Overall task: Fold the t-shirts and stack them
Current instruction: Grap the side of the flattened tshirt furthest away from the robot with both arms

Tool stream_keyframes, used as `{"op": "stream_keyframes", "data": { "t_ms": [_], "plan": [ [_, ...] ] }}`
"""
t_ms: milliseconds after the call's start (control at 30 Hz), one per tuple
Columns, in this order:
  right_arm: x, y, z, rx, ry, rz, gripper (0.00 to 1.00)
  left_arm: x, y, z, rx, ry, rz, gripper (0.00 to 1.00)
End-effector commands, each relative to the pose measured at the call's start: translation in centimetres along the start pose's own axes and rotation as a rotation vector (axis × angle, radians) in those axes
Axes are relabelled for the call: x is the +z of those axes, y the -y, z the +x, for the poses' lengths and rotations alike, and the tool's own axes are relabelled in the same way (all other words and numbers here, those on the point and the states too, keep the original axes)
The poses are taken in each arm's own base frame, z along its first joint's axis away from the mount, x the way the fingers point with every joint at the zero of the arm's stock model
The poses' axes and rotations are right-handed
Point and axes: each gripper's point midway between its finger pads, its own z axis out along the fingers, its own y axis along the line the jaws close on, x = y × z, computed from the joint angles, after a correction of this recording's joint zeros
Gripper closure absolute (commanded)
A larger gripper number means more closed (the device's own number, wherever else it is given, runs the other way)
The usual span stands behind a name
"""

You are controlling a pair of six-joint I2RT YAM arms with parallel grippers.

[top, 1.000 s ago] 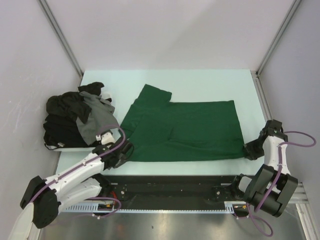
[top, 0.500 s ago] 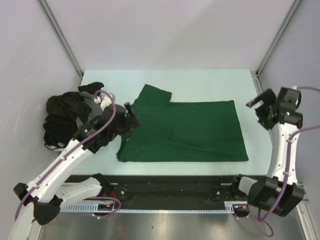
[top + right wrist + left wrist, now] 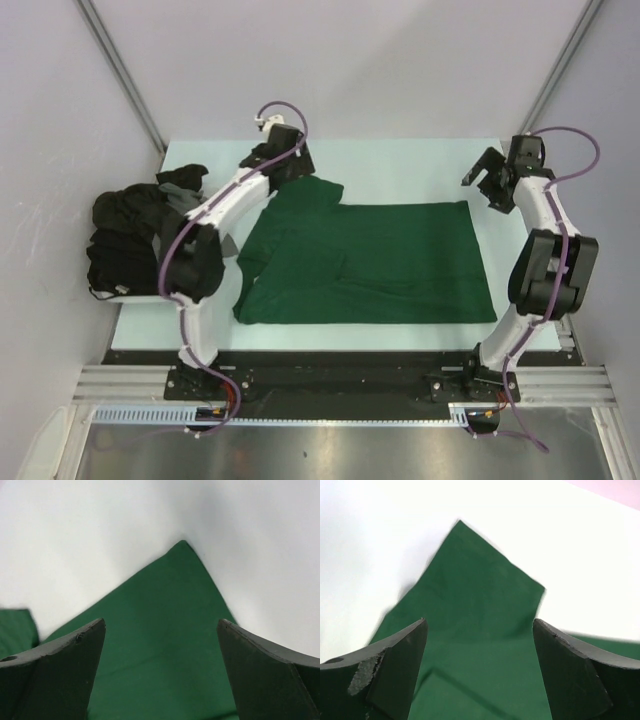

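Note:
A dark green t-shirt (image 3: 370,260) lies flat across the middle of the table, with one sleeve (image 3: 310,190) pointing to the far left. My left gripper (image 3: 288,162) is open above that sleeve, which shows between its jaws in the left wrist view (image 3: 475,590). My right gripper (image 3: 482,175) is open above the shirt's far right corner (image 3: 462,208). That corner shows in the right wrist view (image 3: 165,595). Neither gripper (image 3: 479,622) (image 3: 161,622) holds anything. Black and dark grey t-shirts (image 3: 135,240) lie in a heap at the left.
The pale table (image 3: 400,160) shows as a bare strip behind the green shirt. Grey walls and metal corner posts (image 3: 125,75) close in the far side. A black rail (image 3: 340,375) runs along the near edge.
Both arms have swung from the shirt's near corners up and across to its far edge. The green shirt now lies still and flat, its near left corner squarer than before.

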Motion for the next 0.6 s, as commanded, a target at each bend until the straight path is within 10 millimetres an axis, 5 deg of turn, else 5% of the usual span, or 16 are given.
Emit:
{"op": "stream_keyframes", "data": {
  "t_ms": [0,33,67,133,200,367,567],
  "plan": [
    [3.7,-1.7,-2.4,-0.040,0.064,-0.079,0.00,4.2,1.1,-3.5,0.041,0.139,-0.041,0.09],
    [4.2,-2.0,-3.0,-0.055,0.075,-0.088,0.00,6.9,0.3,-1.7,0.067,0.109,-0.083,0.09],
    [4.7,-2.2,-3.5,-0.063,0.082,-0.092,0.00,7.3,0.7,-3.5,0.071,0.147,-0.095,0.10],
    [7.0,-1.4,-3.0,-0.075,0.054,-0.067,0.00,10.4,-0.2,-2.5,0.094,0.135,-0.135,0.09],
    [8.0,-1.4,-3.5,-0.082,0.065,-0.063,0.00,11.6,0.0,-4.2,0.091,0.178,-0.136,0.10],
    [10.2,-0.1,-3.2,-0.073,0.049,-0.045,0.00,14.9,-0.3,-3.6,0.042,0.183,-0.157,0.11],
    [10.6,0.7,-2.8,-0.035,0.016,-0.057,0.00,17.2,-2.4,0.4,-0.260,0.024,-0.155,0.18]
  ]
}}
